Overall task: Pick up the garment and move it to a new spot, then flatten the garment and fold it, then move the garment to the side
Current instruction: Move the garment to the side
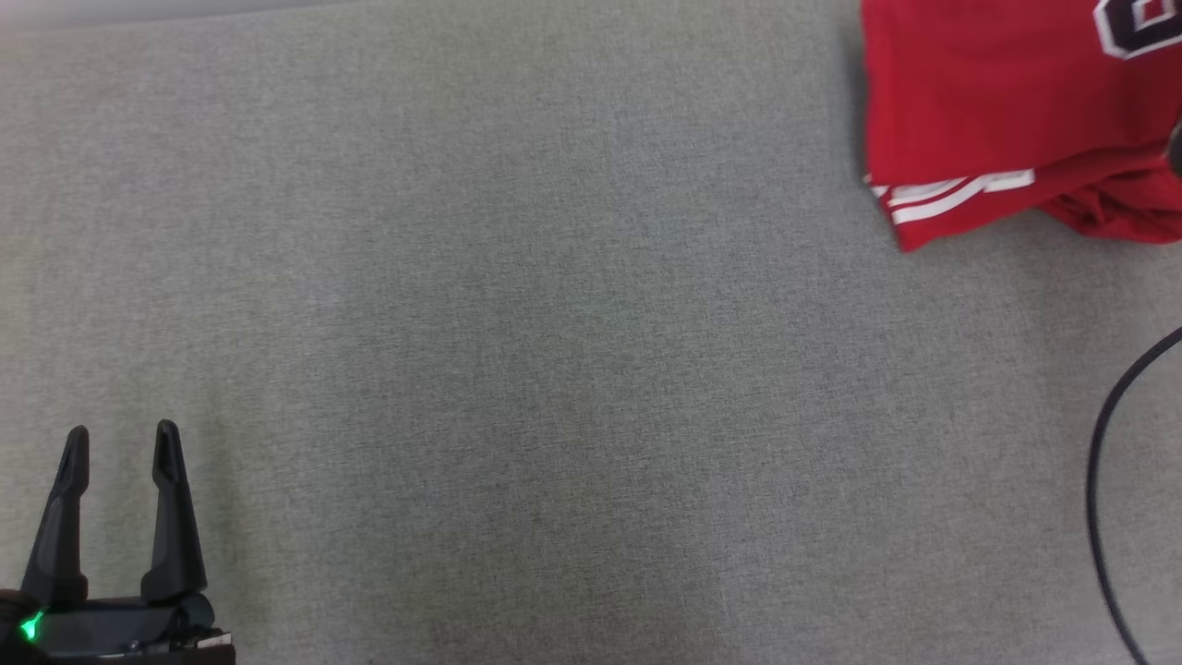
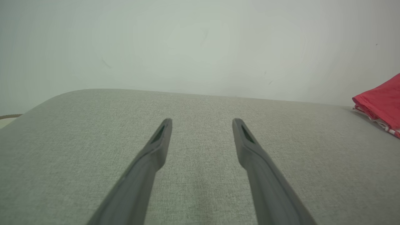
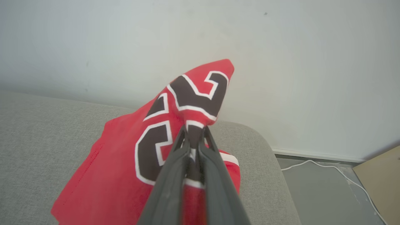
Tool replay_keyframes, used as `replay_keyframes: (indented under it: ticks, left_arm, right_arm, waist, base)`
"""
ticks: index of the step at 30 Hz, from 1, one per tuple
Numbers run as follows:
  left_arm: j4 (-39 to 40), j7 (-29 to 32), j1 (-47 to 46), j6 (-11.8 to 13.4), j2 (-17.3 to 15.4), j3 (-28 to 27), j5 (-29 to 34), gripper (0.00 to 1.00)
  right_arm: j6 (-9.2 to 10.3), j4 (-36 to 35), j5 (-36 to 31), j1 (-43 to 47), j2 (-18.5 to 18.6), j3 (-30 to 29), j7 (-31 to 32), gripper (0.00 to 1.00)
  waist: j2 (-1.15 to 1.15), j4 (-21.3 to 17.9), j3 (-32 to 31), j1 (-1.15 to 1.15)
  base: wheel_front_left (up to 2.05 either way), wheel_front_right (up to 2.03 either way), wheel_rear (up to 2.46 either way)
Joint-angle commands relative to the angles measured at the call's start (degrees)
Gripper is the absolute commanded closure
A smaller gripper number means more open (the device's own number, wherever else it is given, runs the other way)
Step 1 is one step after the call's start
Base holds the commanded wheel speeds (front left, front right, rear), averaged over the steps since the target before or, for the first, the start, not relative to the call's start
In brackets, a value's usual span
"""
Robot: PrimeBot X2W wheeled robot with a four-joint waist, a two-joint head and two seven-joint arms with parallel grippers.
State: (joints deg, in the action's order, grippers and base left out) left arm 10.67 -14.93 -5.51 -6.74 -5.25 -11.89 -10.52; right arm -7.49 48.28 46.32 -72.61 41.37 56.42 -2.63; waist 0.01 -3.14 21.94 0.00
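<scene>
Head view, garment (image 1: 1007, 102) cut off by right edge

Soft, even light fills all three views. In the head view the garment (image 1: 997, 102) throws a faint, soft-edged shadow onto the cushion (image 1: 554, 369) along its left side. Both wrist views bow the cushion's far edge into a curve. The left gripper (image 2: 202, 120) and right gripper (image 3: 194, 129) blur toward the bottom edge. The wall (image 3: 312, 78) looks bright and hazy.

Left hand (image 1: 122, 429) has dark tapered fingers (image 1: 175, 517), a green light (image 1: 30, 628)
</scene>
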Motion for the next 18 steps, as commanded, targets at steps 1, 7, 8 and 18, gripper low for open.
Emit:
replay_keyframes:
  ticks: [1, 7, 8, 18]
  left_arm:
    - [0.33, -0.22, 0.2, -0.11, -0.47, -0.17, 0.48, 0.0]
    - [1.46, -0.22, -0.04, -0.18, -1.1, -0.41, 0.53, 0.0]
    - [1.69, -0.22, -0.04, -0.21, -1.21, -0.43, 0.55, 0.0]
    - [2.48, -0.22, -0.43, -0.35, -1.97, -0.52, 0.28, 0.0]
  right_arm:
    - [0.0, -0.02, -0.2, -1.44, 1.22, 0.36, 0.38, 1.0]
    - [0.01, 0.23, -0.82, -4.77, 3.53, 2.18, 1.95, 1.0]
    - [0.01, 0.34, -0.91, -5.46, 3.91, 2.36, 2.21, 1.0]
    - [0.01, 2.76, -1.67, -9.52, 4.18, 4.36, 3.52, 1.0]
  waist:
    - [-0.01, -0.51, 0.53, 0.0]
    - [-0.01, -1.09, 1.77, 0.0]
    - [-0.01, -1.13, 2.07, 0.0]
    - [-0.01, -0.92, 4.16, 0.0]
  base:
    - [0.0, 0.0, 0.0]
    - [0.0, 0.0, 0.0]
    - [0.0, 0.0, 0.0]
    - [0.0, 0.0, 0.0]
